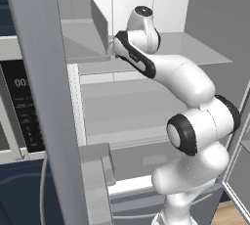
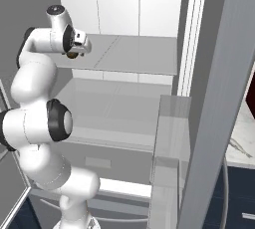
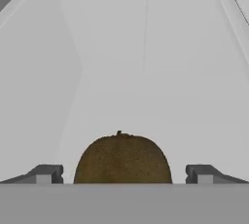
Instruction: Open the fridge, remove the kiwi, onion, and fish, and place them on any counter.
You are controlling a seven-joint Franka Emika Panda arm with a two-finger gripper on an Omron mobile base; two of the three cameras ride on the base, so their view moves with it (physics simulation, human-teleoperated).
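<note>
Hand view: one kiwi (image 3: 122, 158) between two fingers (image 3: 46, 173), spread wide, not touching; one fridge (image 2: 124, 54) open.

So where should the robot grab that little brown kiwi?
Around its round middle, one finger on each side. The kiwi already sits between the open fingers on the fridge shelf, so coming straight along the hand's line probably works; its ball shape gives no better spot.

Flat, even rendered light; soft shadows.
</note>
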